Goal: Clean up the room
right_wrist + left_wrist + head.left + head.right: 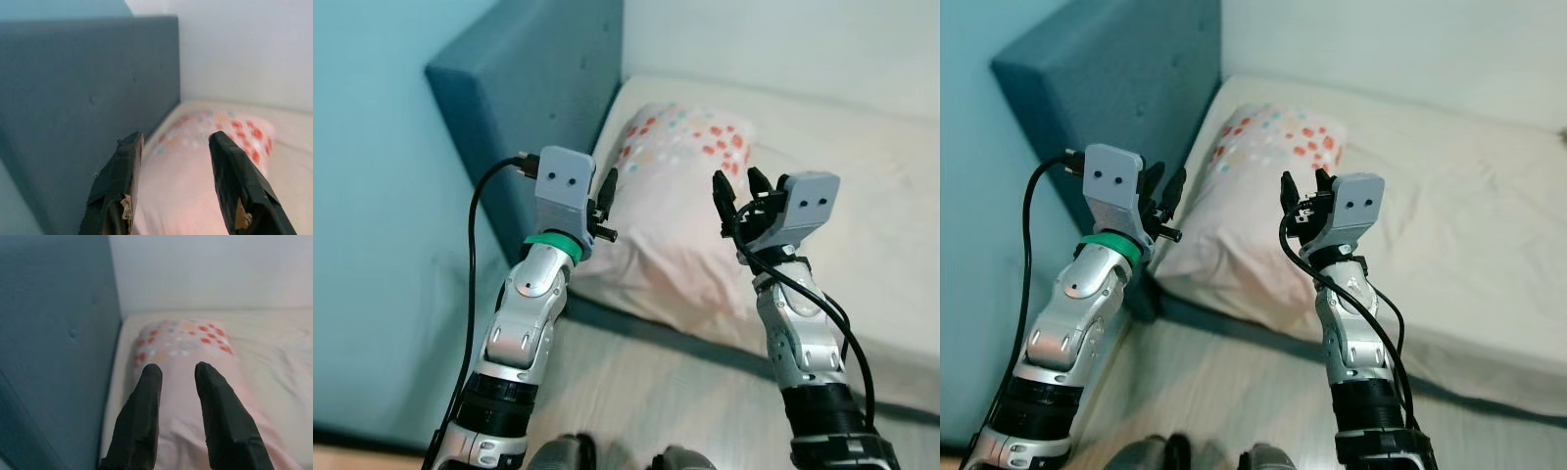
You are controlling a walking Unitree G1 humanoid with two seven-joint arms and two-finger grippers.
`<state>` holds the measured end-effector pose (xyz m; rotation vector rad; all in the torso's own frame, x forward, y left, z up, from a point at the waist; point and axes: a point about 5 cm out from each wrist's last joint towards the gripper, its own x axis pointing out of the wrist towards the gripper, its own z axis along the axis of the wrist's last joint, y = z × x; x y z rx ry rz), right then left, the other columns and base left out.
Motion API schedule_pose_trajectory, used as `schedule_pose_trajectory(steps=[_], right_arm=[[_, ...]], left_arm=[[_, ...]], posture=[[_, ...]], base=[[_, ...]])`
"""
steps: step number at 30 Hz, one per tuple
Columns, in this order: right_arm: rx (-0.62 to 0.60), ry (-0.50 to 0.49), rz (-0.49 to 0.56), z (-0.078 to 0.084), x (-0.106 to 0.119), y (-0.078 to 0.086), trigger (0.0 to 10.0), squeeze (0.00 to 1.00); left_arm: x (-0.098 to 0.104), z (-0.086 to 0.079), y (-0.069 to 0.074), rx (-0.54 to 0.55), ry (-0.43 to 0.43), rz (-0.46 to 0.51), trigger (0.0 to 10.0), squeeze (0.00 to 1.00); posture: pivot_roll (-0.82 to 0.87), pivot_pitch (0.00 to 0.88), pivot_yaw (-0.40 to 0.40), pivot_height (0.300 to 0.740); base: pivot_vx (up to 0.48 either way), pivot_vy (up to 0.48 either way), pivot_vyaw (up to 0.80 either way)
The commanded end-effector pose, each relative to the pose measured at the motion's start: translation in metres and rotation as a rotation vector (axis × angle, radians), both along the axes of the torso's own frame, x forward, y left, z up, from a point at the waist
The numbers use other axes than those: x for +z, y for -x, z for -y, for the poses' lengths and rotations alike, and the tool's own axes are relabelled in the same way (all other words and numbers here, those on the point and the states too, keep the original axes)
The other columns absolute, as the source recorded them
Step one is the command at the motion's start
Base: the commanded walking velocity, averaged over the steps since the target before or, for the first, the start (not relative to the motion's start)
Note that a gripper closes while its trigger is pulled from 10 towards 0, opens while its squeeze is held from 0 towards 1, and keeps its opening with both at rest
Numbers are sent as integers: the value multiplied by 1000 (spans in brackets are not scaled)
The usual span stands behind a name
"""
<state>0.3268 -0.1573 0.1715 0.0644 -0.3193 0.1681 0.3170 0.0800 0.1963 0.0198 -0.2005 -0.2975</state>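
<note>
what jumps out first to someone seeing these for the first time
The left end effector and right end effector, both open and raised, frame a pink pillow dotted red at its far end. It lies on the bed beside the blue headboard.

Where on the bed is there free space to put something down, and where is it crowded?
The mattress is bare from the pillow's far edge out toward the robot's right, up to the white wall. It is crowded at the corner by the blue headboard: the pink pillow lies there, with the open left gripper and open right gripper raised before it.
</note>
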Motion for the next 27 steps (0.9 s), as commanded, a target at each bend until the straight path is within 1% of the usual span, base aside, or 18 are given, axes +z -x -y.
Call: schedule_pose_trajectory(steps=[1,5,8,19,27], right_arm=[[-18,-5,-8,5,-2,1,10000,0],[-20,-5,-14,5,-3,0,10000,0],[-21,-5,-16,5,-3,0,10000,0],[-22,-19,-28,7,-4,-3,10000,0],[-17,-20,-29,7,-3,-4,10000,0]], left_arm=[[0,3,1,-16,4,1,10000,0],[0,3,1,-16,6,1,10000,0],[0,3,1,-16,6,0,10000,0],[-6,3,-2,-21,54,-72,10000,0],[-8,3,-3,-17,53,-86,10000,0]], posture=[[-70,35,37,740],[-70,34,36,740],[-70,34,36,740],[-73,25,33,740],[-74,18,32,740]], base=[[-375,0,0],[-370,0,0],[-318,0,-450],[0,0,-800],[0,0,-800]])
